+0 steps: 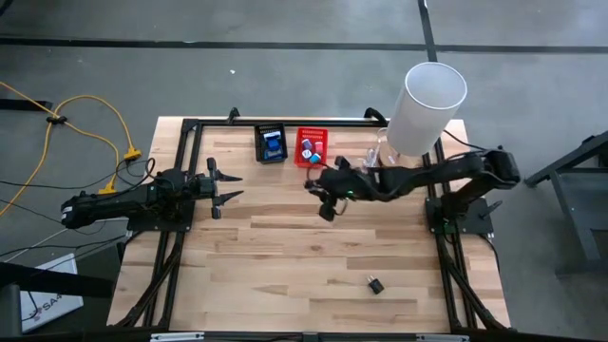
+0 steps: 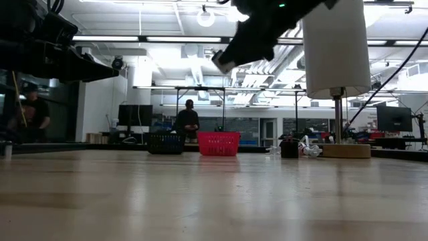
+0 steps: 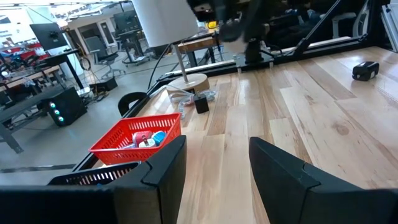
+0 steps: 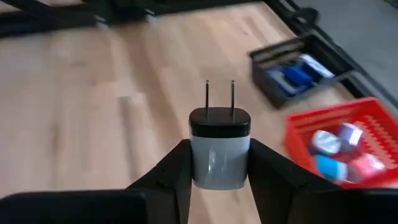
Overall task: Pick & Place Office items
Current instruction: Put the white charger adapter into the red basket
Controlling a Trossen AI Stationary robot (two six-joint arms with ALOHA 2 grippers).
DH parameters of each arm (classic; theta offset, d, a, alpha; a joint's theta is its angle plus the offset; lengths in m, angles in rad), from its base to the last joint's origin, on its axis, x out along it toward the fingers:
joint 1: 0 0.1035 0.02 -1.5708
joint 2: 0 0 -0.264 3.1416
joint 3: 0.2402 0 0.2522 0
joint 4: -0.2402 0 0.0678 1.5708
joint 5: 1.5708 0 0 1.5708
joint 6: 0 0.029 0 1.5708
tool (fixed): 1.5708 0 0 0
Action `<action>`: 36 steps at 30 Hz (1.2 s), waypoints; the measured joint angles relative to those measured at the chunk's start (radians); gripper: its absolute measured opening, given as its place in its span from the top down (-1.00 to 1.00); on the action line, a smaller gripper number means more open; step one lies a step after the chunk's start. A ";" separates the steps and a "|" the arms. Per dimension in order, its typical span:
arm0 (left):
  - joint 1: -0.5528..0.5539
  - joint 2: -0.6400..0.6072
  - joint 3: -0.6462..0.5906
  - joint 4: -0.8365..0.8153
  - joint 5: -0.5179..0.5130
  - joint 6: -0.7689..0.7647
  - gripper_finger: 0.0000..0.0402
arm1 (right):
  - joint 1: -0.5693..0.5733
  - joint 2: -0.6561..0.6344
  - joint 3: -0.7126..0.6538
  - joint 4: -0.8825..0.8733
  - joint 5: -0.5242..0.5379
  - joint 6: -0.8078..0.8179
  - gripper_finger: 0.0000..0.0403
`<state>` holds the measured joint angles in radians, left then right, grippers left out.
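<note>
Two claws: right gripper (image 4: 219, 163) grasps a plug adapter (image 4: 219, 149), red basket (image 4: 348, 146) just ahead; left gripper (image 3: 214, 171) released, bare table (image 1: 313, 256) around.

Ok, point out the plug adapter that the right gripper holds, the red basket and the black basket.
plug adapter (image 4: 220, 155): right wrist view, on its grey body between the fingers.
red basket (image 1: 311, 134): high view, on its far rim.
black basket (image 2: 165, 143): low view, on its mesh front wall.
</note>
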<state>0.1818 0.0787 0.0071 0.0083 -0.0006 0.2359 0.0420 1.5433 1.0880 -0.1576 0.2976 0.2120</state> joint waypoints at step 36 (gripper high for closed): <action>0.000 0.000 0.000 0.000 0.000 0.000 0.17 | -0.300 0.381 0.420 -0.367 0.138 0.010 0.42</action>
<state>0.1820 0.0788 0.0071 0.0084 -0.0010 0.2359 -0.2578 1.9240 1.5078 -0.5250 0.4358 0.2216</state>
